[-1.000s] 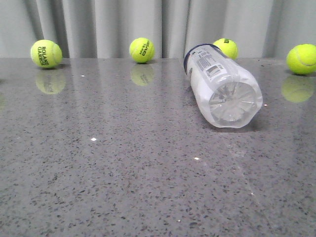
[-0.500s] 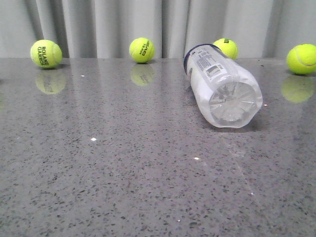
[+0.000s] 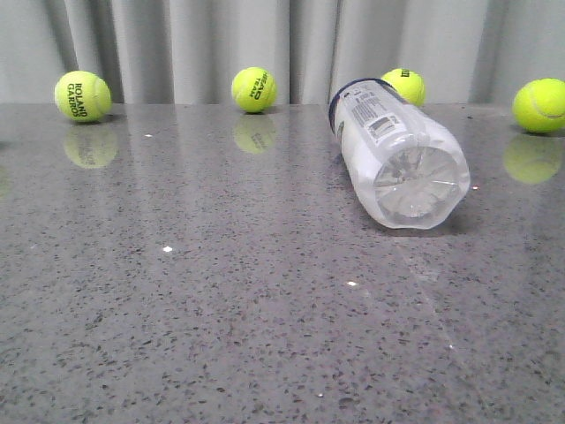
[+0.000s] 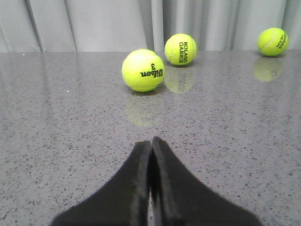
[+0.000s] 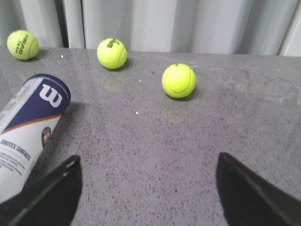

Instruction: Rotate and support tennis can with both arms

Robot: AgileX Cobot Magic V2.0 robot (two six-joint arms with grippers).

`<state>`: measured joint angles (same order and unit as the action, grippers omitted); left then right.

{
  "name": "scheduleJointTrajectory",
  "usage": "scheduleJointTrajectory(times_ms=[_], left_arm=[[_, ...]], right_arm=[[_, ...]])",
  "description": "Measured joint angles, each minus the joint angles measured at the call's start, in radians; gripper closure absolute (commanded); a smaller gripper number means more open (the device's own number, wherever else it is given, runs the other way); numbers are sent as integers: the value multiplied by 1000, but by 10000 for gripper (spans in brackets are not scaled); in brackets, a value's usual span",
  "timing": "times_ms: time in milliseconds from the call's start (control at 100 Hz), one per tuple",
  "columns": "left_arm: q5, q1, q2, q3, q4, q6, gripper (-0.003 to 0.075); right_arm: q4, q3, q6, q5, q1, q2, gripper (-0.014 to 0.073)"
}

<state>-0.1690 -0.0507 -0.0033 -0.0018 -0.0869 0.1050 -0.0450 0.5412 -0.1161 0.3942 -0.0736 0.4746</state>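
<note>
Surface: the grey speckled surface (image 3: 221, 309) was glossy and mirrored what stood on it; pale curtains (image 3: 177, 44) hung behind its far edge.

Tennis can: the tennis can (image 3: 393, 155) lay on its side on the right half of the surface in the front view, clear moulded base toward the camera, dark blue rim toward the curtains. My right wrist view showed its white label, navy patch and orange stripe (image 5: 28, 127).

My right gripper: my right gripper (image 5: 148, 188) was spread wide, empty, its fingers well above the surface and clear of the can.

My left gripper: my left gripper (image 4: 151, 188) had its fingers pressed together with nothing between them, low over bare surface, well apart from the can.

Tennis balls: four yellow balls sat near the far edge in the front view (image 3: 82, 95) (image 3: 254, 89) (image 3: 403, 86) (image 3: 538, 105). A Wilson ball (image 4: 143, 70) lay ahead of my left gripper.
</note>
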Motion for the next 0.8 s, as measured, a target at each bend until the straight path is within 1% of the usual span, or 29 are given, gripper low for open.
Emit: scheduleJointTrajectory(times_ms=[120,180,330,460,610,800], left_arm=[[0,0,0,0,0,0,740],[0,0,0,0,0,0,740],[0,0,0,0,0,0,740],[0,0,0,0,0,0,740],[0,0,0,0,0,0,740],[0,0,0,0,0,0,740]], right_arm=[[0,12,0,-3,0,4,-50],[0,38,0,18,0,15,-50],[4,133,0,129,0,85,-50],[13,240,0,222,-4,182,-50],[45,365,0,331,-52,306,-50],[84,525,0,450,-152,501,-50]])
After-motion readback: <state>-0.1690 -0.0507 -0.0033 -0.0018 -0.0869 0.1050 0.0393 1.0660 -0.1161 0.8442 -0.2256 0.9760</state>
